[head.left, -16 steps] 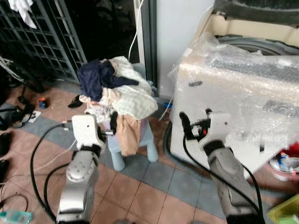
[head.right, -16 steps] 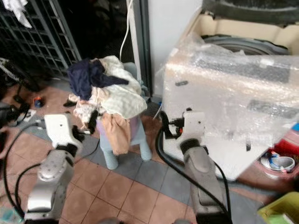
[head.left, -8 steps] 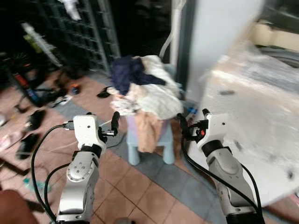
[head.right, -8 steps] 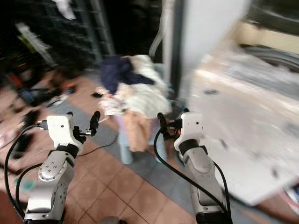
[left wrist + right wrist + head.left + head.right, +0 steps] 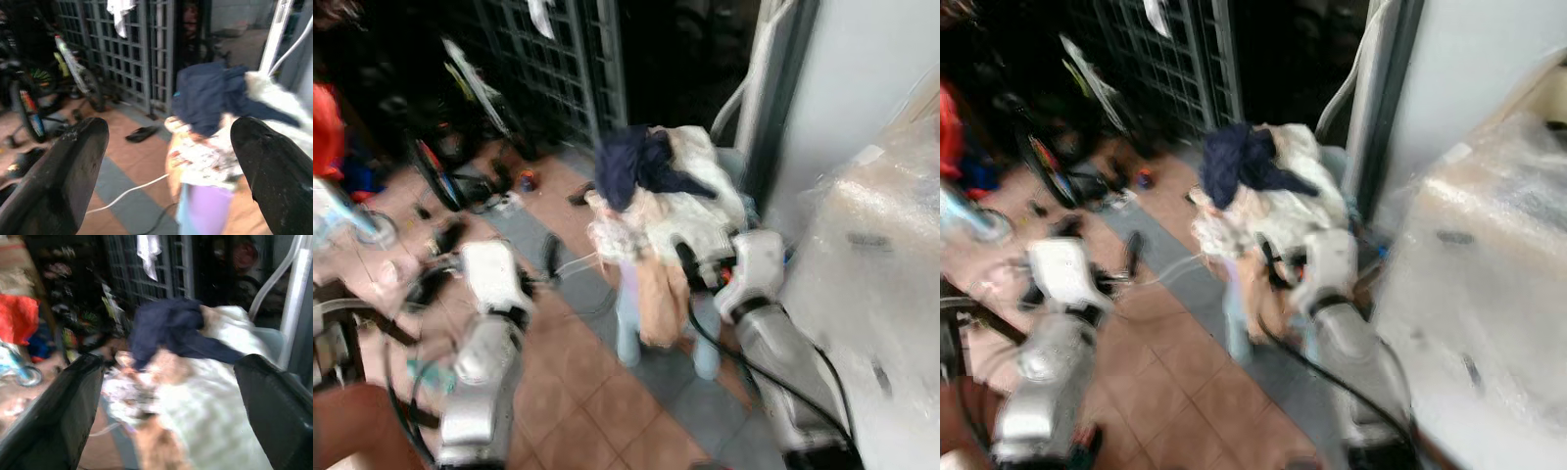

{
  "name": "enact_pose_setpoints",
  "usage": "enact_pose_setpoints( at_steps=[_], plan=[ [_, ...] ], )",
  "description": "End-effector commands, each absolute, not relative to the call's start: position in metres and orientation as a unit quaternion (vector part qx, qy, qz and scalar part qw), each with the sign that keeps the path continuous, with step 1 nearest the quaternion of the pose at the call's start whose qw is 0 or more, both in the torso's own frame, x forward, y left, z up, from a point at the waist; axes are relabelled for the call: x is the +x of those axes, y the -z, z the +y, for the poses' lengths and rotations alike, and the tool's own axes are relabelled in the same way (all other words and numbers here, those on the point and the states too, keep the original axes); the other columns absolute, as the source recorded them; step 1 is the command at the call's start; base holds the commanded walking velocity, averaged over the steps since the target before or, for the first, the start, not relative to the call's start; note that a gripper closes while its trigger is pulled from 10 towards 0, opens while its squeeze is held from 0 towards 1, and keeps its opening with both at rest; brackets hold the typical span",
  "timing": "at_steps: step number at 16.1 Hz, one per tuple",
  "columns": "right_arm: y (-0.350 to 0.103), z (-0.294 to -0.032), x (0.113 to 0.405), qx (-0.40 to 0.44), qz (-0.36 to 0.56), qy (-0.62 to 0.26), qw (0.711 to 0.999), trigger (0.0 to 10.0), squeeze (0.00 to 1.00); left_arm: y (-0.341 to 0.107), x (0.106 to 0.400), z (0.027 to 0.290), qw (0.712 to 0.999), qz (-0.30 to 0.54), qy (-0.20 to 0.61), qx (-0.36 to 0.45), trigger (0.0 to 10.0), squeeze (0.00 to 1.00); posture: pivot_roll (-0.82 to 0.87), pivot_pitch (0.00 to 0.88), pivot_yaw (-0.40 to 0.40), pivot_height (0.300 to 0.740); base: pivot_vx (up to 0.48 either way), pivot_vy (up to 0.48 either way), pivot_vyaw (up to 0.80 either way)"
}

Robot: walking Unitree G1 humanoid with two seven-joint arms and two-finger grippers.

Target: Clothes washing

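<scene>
Clothes heap [image 5: 661, 191] atop upright stool [image 5: 631, 313]

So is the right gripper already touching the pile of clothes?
Cannot tell. In the blurred left eye view the right gripper overlaps the pile of clothes; the right wrist view shows the clothes between its open fingers, no plain contact.

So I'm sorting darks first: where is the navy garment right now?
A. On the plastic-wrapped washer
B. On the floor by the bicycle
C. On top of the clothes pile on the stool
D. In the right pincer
C: the navy garment lies on top of the pale clothes heaped on the stool, and both pincers are open and hold nothing.
</scene>
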State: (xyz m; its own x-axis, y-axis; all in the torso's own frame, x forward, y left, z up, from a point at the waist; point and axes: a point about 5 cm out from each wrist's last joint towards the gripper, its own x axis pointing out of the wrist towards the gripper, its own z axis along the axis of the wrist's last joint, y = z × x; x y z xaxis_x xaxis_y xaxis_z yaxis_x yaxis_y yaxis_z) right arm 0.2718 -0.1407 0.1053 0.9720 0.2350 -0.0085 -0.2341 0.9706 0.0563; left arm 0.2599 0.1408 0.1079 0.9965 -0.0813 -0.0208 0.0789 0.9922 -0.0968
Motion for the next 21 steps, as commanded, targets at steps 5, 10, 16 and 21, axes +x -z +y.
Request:
enact_pose_setpoints(
  at_steps=[5,10,16,21],
  plan=[
    [-0.1085,-0.1279,0.2740,0.030,0.002,-0.143,0.989,10.0,0.00,-0.1096,0.2602,0.1534,0.999,0.008,0.018,-0.043,10.0,0.00,-0.04,0.000,0.084,0.740,0.451,0.000,0.00],
    [-0.1066,-0.1288,0.2748,0.034,0.007,-0.137,0.990,10.0,0.00,-0.1087,0.2602,0.1535,0.999,0.012,0.018,-0.045,10.0,0.00,-0.04,0.000,0.085,0.740,0.469,0.000,0.00],
    [-0.1053,-0.1261,0.2758,0.026,0.009,-0.143,0.989,10.0,0.00,-0.1079,0.2603,0.1547,0.999,0.014,0.013,-0.045,10.0,0.00,-0.03,0.000,0.082,0.740,0.456,0.000,0.00],
    [-0.1028,-0.1349,0.2839,-0.015,0.022,-0.122,0.992,10.0,0.00,-0.1089,0.2662,0.1459,1.000,0.016,0.013,0.006,10.0,0.00,0.05,0.000,0.034,0.740,0.000,0.000,0.00]
  ],
)
